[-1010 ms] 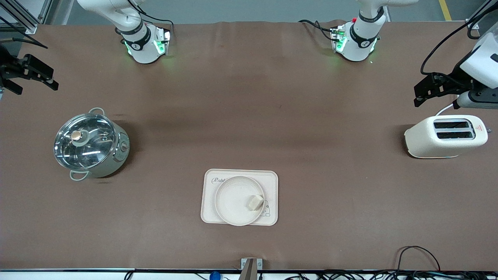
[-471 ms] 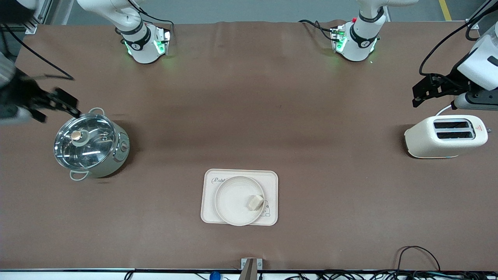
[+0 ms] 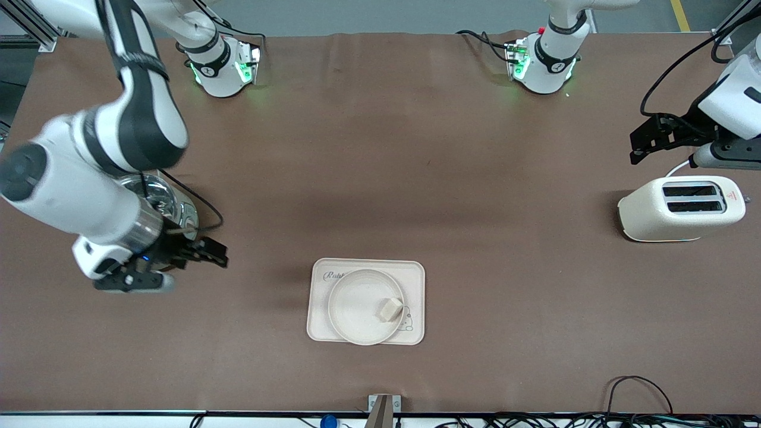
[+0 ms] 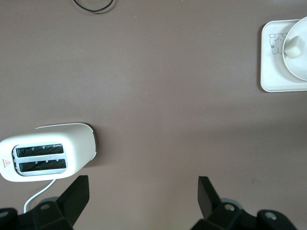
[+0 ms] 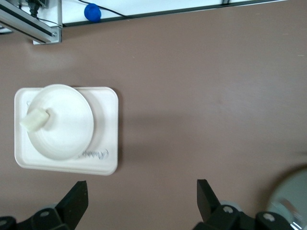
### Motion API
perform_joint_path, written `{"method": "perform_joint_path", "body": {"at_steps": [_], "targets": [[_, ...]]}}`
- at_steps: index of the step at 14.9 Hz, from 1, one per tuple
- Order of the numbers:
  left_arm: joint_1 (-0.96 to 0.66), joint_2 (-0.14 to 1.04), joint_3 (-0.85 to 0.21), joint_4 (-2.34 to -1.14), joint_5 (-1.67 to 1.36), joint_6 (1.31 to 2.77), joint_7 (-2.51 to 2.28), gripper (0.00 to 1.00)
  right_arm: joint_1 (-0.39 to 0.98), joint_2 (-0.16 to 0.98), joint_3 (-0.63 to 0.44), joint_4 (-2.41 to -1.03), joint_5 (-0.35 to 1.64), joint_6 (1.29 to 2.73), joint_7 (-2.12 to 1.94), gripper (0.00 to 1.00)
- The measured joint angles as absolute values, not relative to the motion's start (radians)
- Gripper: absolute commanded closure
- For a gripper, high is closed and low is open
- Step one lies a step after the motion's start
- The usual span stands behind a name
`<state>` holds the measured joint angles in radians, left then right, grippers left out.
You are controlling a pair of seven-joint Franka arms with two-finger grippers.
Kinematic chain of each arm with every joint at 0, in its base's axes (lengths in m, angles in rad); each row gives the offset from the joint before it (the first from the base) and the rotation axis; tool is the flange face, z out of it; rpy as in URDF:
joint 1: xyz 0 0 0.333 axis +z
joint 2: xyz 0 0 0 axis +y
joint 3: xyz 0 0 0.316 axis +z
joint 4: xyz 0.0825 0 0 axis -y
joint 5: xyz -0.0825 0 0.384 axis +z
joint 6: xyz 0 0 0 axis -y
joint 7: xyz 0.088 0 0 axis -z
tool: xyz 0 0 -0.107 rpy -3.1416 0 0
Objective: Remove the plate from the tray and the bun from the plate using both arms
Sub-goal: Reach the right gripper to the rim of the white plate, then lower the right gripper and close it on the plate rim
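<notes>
The right gripper [image 3: 205, 254] hangs over bare table beside the pot [image 3: 169, 205], toward the right arm's end, its black fingers [image 5: 76, 200] spread wide and holding nothing. The right arm [image 3: 101, 160] covers most of the pot, so only part of the glass lid and steel wall shows.

The left gripper [image 3: 645, 142] hovers at the left arm's end of the table, over the surface just beside the toaster [image 3: 681, 208]; it too is released and empty, fingers [image 4: 79, 191] apart. The left arm [image 3: 734, 104] is cut off by the picture's edge.

The plate [image 3: 357, 306], round, cream-white and shallow with a raised rim, sits on the rectangular tray [image 3: 416, 273], its rim reaching the tray's edge nearest the front camera. It covers most of the tray's lettering and part of the rabbit drawing.

The bun [image 3: 389, 309], a small pale blocky lump, lies in the plate against the rim on the side toward the left arm's end, touching it. Its long axis cannot be made out.

The table [image 3: 380, 148] carries a matte brown covering.
</notes>
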<state>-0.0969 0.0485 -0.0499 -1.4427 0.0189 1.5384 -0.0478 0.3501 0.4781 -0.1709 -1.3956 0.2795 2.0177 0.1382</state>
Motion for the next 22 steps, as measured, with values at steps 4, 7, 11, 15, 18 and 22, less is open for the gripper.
{"method": "perform_joint_path", "body": {"at_steps": [4, 7, 11, 15, 18, 22], "targets": [[-0.096, 0.049, -0.05, -1.443, 0.019, 1.538, -0.048, 0.0, 0.387, 0.628, -0.133, -1.377, 0.404, 2.212, 0.145, 0.0], [-0.096, 0.049, -0.05, -1.443, 0.019, 1.538, -0.048, 0.0, 0.408, 0.747, -0.093, -1.333, 0.424, 2.344, 0.181, 0.06], [-0.096, 0.049, -0.05, -1.443, 0.019, 1.538, -0.048, 0.0, 0.41, 0.873, -0.042, -1.24, 0.429, 2.391, 0.21, 0.21], [-0.096, 0.05, -0.05, -1.443, 0.019, 1.538, -0.048, 0.0, 0.415, 0.93, -0.013, -1.21, 0.429, 2.397, 0.213, 0.27], [-0.096, 0.05, -0.05, -1.443, 0.019, 1.538, -0.048, 0.0, 0.422, 0.958, -0.009, -1.209, 0.429, 2.401, 0.214, 0.37], [-0.095, 0.05, -0.05, -1.443, 0.019, 1.538, -0.048, 0.0, 0.422, 0.992, -0.008, -1.201, 0.43, 2.402, 0.215, 0.53]]}}
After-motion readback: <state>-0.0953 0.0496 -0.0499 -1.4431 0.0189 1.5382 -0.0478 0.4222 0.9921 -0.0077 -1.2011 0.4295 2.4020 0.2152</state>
